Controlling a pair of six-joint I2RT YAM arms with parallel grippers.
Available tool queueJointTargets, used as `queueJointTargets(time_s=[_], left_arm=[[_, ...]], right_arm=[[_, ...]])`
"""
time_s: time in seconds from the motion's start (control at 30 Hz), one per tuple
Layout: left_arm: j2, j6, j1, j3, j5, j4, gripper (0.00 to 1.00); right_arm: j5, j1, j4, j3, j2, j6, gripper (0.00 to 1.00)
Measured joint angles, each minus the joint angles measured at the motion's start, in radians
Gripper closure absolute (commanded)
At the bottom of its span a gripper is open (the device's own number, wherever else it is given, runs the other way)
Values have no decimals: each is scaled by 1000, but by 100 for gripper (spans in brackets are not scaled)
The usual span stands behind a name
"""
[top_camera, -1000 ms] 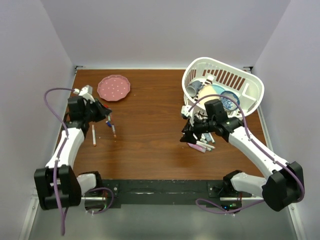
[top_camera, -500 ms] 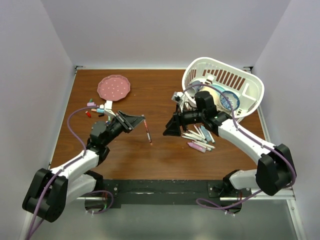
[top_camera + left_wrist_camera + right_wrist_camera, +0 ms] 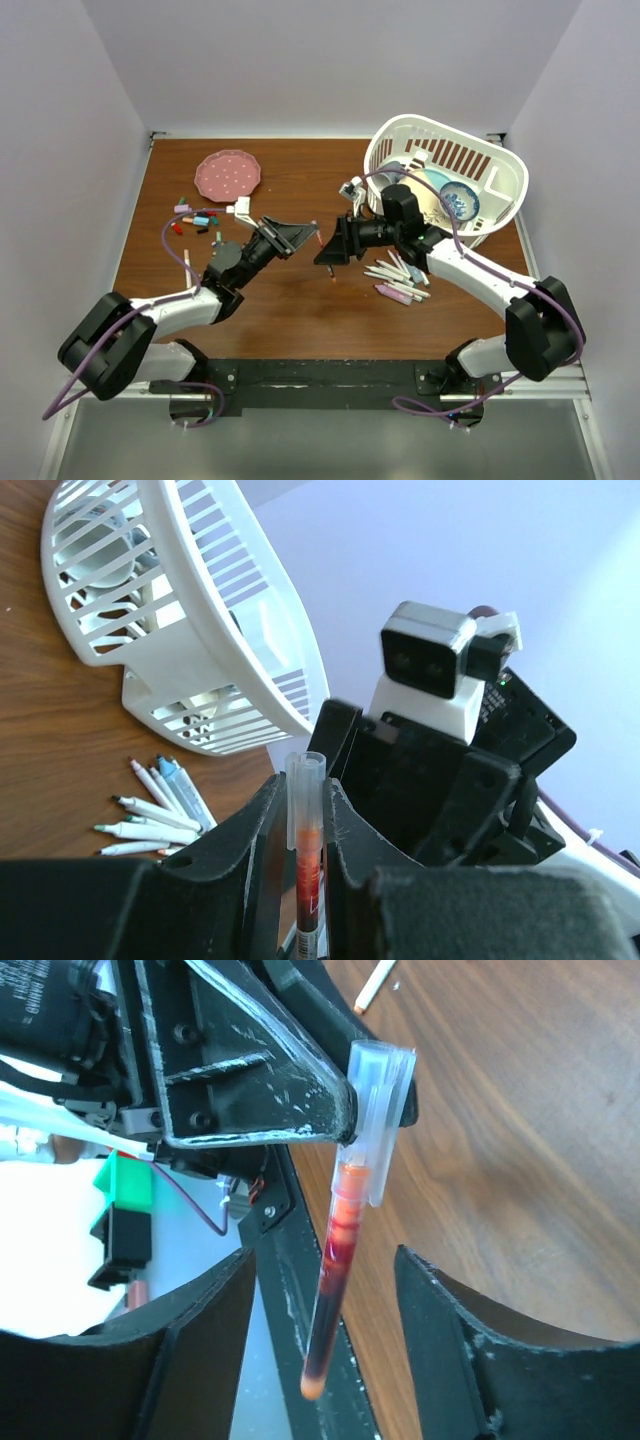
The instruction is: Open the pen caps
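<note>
Left gripper clamps 1 red pen at its clear cap end, mid-air. Right gripper gapes empty astride the pen; we judge: close squarely low, pull straight along it.

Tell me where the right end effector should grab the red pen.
Probably the bare red barrel below the clear cap, approached from the side facing away from the left end effector, which pinches the cap end; only that slim length hangs free.
</note>
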Motion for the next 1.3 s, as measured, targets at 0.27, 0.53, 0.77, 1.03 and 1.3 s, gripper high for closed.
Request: queueJointTargets(time_s=[0.27, 0.53, 0.77, 1.03, 1.3], left_arm=[[18, 19, -23, 32, -20, 7, 67], [15, 78, -42, 188, -27, -280, 58], [29, 127, -80, 312, -87, -531, 59], [111, 162, -137, 422, -153, -677, 84], [112, 238, -168, 468, -245, -752, 100]], right_arm=[[31, 19, 1, -35, -5, 2, 100], [201, 18, -143, -17, -69, -203, 100], [305, 24, -209, -7, -73, -316, 100], [369, 37, -249, -6, -73, -364, 100], [376, 38, -261, -5, -72, -370, 100]])
